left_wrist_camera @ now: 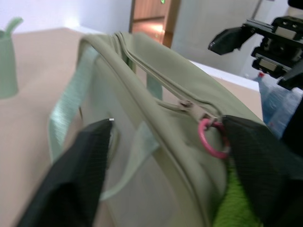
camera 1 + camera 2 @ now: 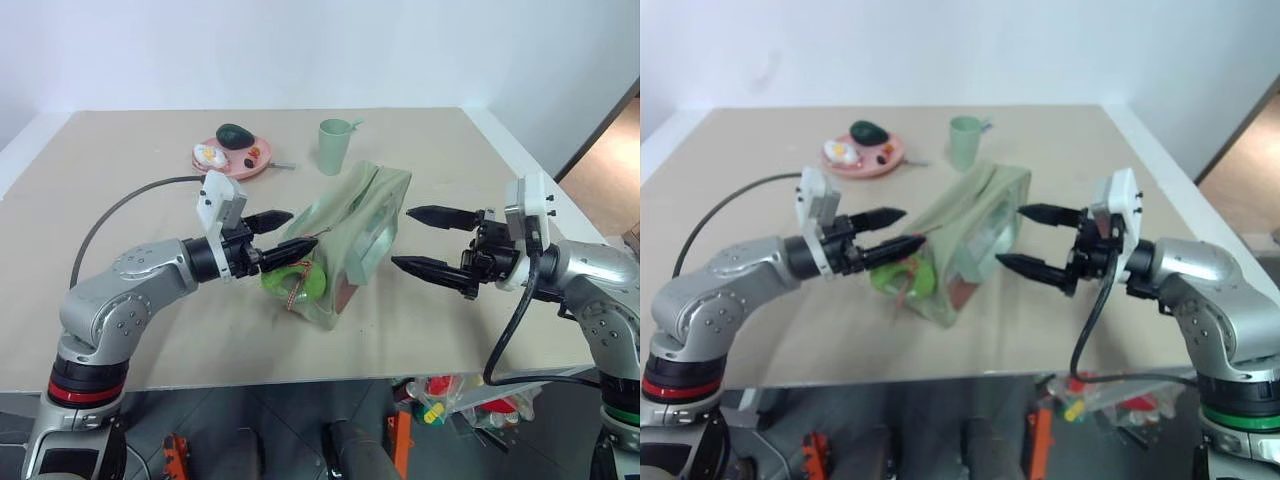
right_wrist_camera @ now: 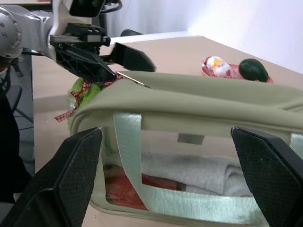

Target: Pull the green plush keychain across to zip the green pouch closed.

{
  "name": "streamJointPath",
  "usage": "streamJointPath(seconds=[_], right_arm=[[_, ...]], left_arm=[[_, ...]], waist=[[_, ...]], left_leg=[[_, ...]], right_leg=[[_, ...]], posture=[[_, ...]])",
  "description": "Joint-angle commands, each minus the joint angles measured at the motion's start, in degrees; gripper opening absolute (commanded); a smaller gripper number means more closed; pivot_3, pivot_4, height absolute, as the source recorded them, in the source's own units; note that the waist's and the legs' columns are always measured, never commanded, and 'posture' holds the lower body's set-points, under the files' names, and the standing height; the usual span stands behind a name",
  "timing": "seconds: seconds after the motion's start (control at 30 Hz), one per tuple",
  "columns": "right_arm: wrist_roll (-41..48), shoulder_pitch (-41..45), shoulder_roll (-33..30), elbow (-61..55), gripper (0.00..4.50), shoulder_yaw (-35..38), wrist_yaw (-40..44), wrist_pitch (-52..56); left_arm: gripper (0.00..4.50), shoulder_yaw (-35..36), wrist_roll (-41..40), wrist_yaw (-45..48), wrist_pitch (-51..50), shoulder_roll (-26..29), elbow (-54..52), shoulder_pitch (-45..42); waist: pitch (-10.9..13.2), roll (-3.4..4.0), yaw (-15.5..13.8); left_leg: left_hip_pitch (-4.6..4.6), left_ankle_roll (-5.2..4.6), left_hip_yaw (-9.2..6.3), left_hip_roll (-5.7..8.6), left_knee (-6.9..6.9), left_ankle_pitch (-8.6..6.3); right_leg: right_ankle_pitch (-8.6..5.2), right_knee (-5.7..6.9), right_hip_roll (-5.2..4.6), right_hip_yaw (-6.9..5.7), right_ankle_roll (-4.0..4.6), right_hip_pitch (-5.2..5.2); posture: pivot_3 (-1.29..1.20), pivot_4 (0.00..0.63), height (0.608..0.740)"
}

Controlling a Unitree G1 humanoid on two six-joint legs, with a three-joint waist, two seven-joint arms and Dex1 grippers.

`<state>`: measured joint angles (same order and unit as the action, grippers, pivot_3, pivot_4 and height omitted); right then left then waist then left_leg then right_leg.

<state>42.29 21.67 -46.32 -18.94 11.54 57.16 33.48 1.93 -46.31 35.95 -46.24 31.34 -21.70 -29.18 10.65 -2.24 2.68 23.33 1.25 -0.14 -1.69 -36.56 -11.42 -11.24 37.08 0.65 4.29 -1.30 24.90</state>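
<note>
1. Pouch [image 2: 362,228]: pale sage-green fabric, boxy, clear side windows, green straps, top zipper running its length; lies at the middle of the table [image 2: 120,320], long axis pointing from the near-left toward the cup [image 2: 335,146].
2. Through the pouch's window in the right wrist view: folded pale cloth over something red.
3. Green plush keychain [image 2: 297,281]: bright lime, fuzzy, with a red-and-tan striped cord; hangs at the pouch's near end, joined by a pink ring [image 1: 209,140] to the zipper pull.
4. No readable writing or labels on the pouch or keychain.
5. Left gripper [image 2: 292,234]: at the pouch's near end, fingers parted, one fingertip against the keychain by the pink ring, the other on the far side of the pouch's top edge; not clenched on anything, though whether the plush is pinched cannot be told.
6. Right gripper [image 2: 418,240]: just right of the pouch, fingers spread wide, apart from the fabric, grasping nothing.
7. Behind the pouch: pale green cup close by; farther left, a pink plate [image 2: 225,163] with a dark avocado [image 2: 235,135] and small food pieces.
8. Open tabletop left of the pouch and between the pouch and the near edge; right table edge lies beyond the right gripper.
</note>
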Motion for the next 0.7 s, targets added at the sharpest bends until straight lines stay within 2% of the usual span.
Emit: streamJointPath(seconds=[0.03,0.27,0.47,0.7], right_arm=[[0.21,-0.2,-0.42,-2.32,4.5,1.77,-0.38,-1.12],[0.15,-0.19,-0.41,-2.11,4.5,1.4,-0.56,-1.22],[-0.23,-0.34,-0.28,-1.98,4.5,0.95,-0.58,-1.64],[-1.17,0.79,0.04,-0.83,4.5,0.59,-0.47,-2.8]], left_arm=[[2.39,-0.34,2.07,0.91,0.17,1.51,0.74,-0.81],[0.04,-0.62,3.65,2.91,0.84,1.58,1.93,-1.46],[0.01,-1.73,6.07,5.84,2.65,2.57,2.48,-2.17],[0.01,-3.66,10.45,19.11,11.83,7.78,5.55,-4.67]], waist=[[0.0,0.0,0.0],[0.0,0.0,-0.01],[0.0,0.0,-0.02],[0.0,0.0,0.07]], left_leg=[[0.0,0.0,0.0,0.0,0.0,0.0],[-0.02,0.0,0.0,0.01,-0.02,0.0],[-0.01,0.0,0.0,0.02,-0.02,0.01],[-0.01,0.0,0.01,-0.01,0.02,0.0]], right_leg=[[0.0,0.0,0.0,0.0,0.0,0.0],[0.0,0.0,0.0,0.0,0.0,-0.02],[0.0,0.0,-0.01,0.0,0.0,-0.03],[-0.01,0.0,0.02,0.01,0.03,0.02]], posture=[[0.0,0.15,0.74],[0.0,0.15,0.74],[0.0,0.15,0.74],[0.0,0.15,0.74]])
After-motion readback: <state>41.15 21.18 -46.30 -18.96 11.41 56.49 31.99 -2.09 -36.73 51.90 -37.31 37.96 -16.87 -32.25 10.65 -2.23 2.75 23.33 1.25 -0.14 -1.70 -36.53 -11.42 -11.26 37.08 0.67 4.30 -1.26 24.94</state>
